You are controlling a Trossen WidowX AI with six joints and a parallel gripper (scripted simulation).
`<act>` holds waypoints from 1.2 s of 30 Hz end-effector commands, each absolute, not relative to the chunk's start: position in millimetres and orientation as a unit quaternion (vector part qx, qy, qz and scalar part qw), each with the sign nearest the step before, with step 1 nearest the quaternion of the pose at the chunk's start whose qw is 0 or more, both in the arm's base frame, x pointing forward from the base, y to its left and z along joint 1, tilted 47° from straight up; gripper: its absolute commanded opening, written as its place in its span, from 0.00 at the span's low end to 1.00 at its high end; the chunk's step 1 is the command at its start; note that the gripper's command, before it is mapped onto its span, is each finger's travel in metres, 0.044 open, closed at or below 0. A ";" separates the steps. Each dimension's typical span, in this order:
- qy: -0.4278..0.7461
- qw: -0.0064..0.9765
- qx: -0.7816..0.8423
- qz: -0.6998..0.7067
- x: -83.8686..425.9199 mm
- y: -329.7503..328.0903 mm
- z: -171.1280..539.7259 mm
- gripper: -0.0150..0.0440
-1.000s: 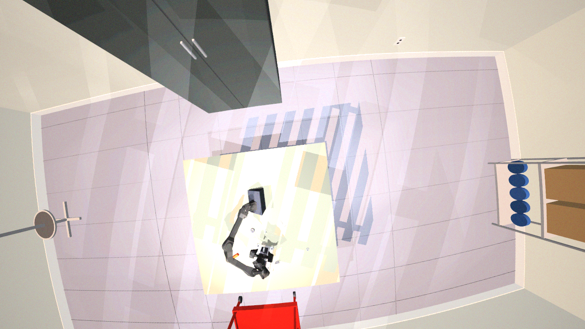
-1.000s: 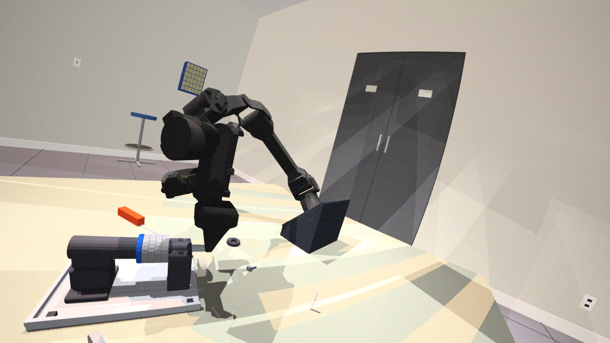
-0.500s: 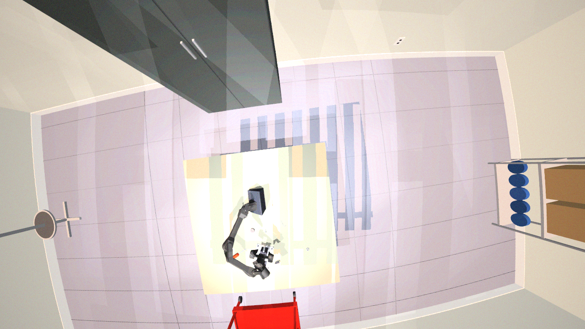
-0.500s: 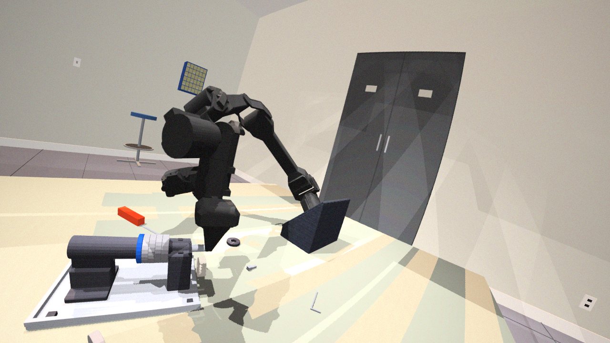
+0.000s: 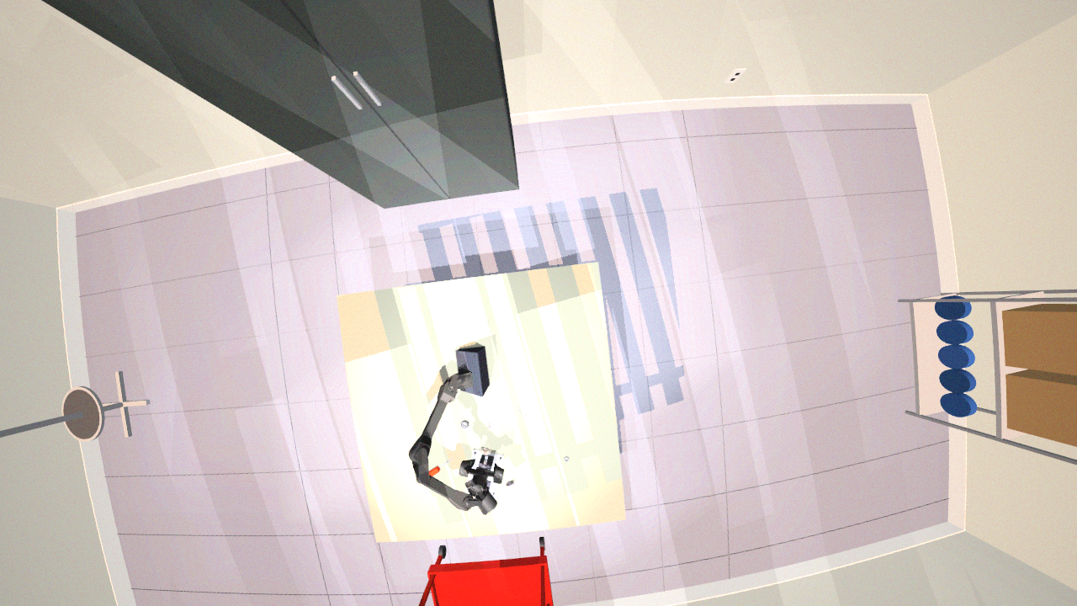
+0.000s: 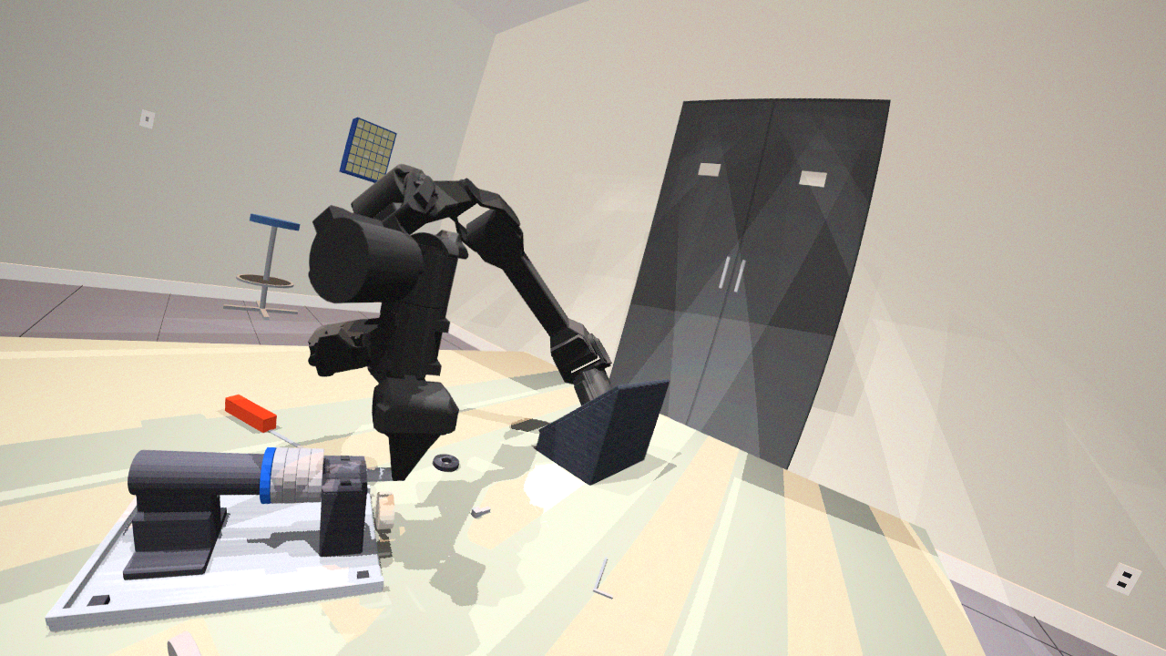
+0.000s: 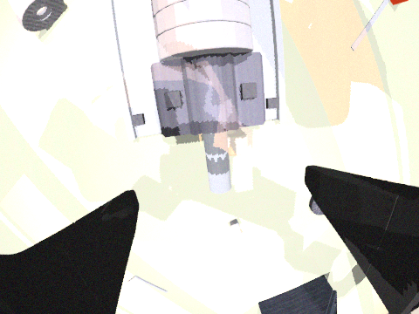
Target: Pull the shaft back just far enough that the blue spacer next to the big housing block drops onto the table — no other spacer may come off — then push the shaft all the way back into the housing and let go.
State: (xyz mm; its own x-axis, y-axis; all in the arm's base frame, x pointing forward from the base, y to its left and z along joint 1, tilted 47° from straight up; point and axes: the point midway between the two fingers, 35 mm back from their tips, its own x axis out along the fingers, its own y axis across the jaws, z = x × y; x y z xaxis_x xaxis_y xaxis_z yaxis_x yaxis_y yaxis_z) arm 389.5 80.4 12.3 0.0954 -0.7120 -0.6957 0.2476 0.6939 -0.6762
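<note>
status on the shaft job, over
Gripper open, nothing held. Shaft end sticks out past the small block, ungripped. Blue spacer and pale spacers all on. No obstruction seen between fingers and shaft.

The spacers [image 6: 297, 475] [image 7: 202, 30] sit between housing [image 6: 191, 473] and support block [image 6: 342, 514] [image 7: 209, 93].

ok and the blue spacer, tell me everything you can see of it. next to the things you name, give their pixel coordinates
The blue spacer [image 6: 267, 475] is a thin, bright blue, ring-like disc with a slightly faceted rim and an even, plastic-looking finish. It stands on edge, in line with the shaft, above the white tray. One face meets the dark cylinder of the housing block, the other the row of pale spacers. It has not dropped. Its hole is hidden, and no gripper finger touches it.
</note>
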 end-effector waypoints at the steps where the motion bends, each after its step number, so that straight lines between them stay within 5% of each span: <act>1: 0.581 0.713 -0.203 -0.336 390.3 80.4 13.2 1.00; 36: 0.581 0.713 -0.203 -0.335 394.5 75.2 9.2 1.00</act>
State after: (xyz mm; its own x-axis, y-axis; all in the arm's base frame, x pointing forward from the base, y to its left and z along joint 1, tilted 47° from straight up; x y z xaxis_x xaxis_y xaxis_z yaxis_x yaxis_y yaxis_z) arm 394.2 79.0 12.1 0.0998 -0.7102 -0.6968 0.2490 0.6959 -0.6736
